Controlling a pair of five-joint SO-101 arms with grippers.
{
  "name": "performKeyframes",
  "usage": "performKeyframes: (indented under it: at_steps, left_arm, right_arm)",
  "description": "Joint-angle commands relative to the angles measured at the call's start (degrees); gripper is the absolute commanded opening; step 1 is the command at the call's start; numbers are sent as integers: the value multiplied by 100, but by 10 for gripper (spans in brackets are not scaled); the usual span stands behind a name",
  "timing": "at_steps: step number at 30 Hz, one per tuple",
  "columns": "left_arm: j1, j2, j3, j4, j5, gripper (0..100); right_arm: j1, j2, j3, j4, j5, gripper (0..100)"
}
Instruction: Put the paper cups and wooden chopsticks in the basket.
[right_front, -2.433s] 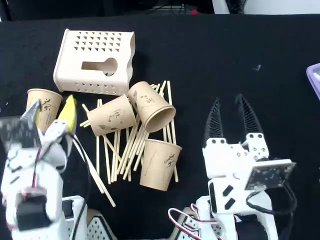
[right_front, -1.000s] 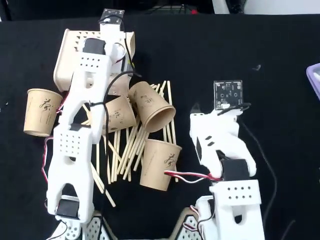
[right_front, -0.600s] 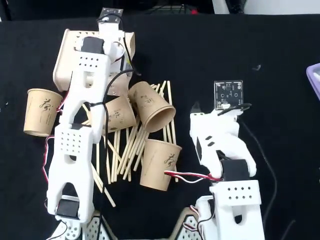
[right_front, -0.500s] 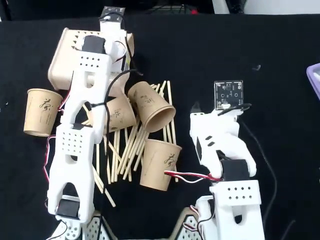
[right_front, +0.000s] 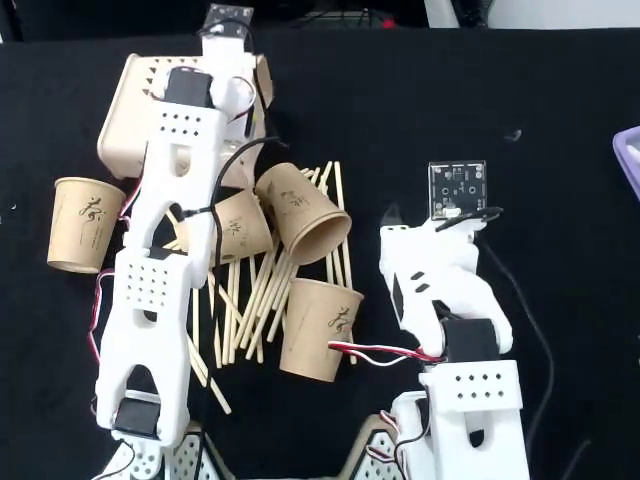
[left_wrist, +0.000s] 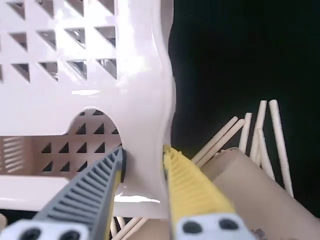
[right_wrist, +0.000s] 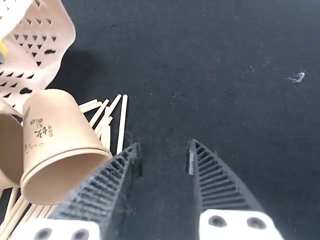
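Left pincer (left_wrist: 142, 160): clenched on a wall of the basket (left_wrist: 75, 75), grey finger at the handle cut-out, yellow finger on the outer side of the wall's edge.
Right pincer (right_wrist: 162, 152): released, fingers parted, nothing between them, over bare black surface (right_wrist: 240, 75) just beside the cup pile.
Basket, high view (right_front: 125, 120): at the far left of the surface, perforated side facing up, largely covered by the left arm (right_front: 160, 290) stretched over it.
Paper cups: four, all outside the basket, all lying on their sides.
First cup (right_front: 85, 222): alone near the left edge, apart from the pile, beside the left arm.
Second cup (right_front: 240, 228): just below the basket, partly under the left arm, touching the third.
Third cup (right_front: 300, 212): mouth turned toward the right arm, resting on the sticks.
Fourth cup (right_front: 318, 330): nearest the arm bases, lying over the stick ends.
Chopsticks (right_front: 255, 300): loose heap under and between the three middle cups, fanned out, a few strays angled toward the left arm's base.
Purple object (right_front: 630, 160): cut off at the right edge, well apart from everything else.
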Motion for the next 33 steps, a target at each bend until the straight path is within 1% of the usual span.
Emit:
performKeyframes:
  at_steps: [1, 3, 4, 9, 14, 20, 22, 25, 27, 31, 33]
  left_arm:
    - [136, -167, -1244, 246, 53, 30]
    - [136, -158, -1912, 440, 53, 30]
    - [92, -158, -2018, 492, 53, 30]
    - [-163, -202, -1842, 703, 62, 30]
    - [-620, -97, -1938, 712, 633, 30]
    - [-971, 0, -1938, 712, 747, 30]
    - [-1033, 88, -1938, 712, 1116, 30]
    - [-1130, 176, -1938, 721, 1996, 29]
    - [-1147, 211, -1938, 730, 2400, 29]
    - [-1147, 149, -1877, 747, 2462, 29]
    - [-1174, 114, -1613, 747, 2462, 29]
  right_arm:
    - [-44, -127, -13, -149, -53, 159]
    - [-44, -127, -13, -149, -53, 159]
    - [-44, -127, -13, -149, -53, 159]
    - [-44, -163, 57, -167, -53, 159]
    - [-44, -163, 259, -519, -53, 159]
    - [-44, -163, 286, -545, -53, 159]
    - [-44, -163, 277, -545, -53, 159]
    - [-44, -163, 277, -545, -53, 159]
    - [-44, -163, 277, -536, -53, 159]
    - [-44, -171, 224, -378, -53, 159]
    - [-44, -171, 75, -185, -53, 159]
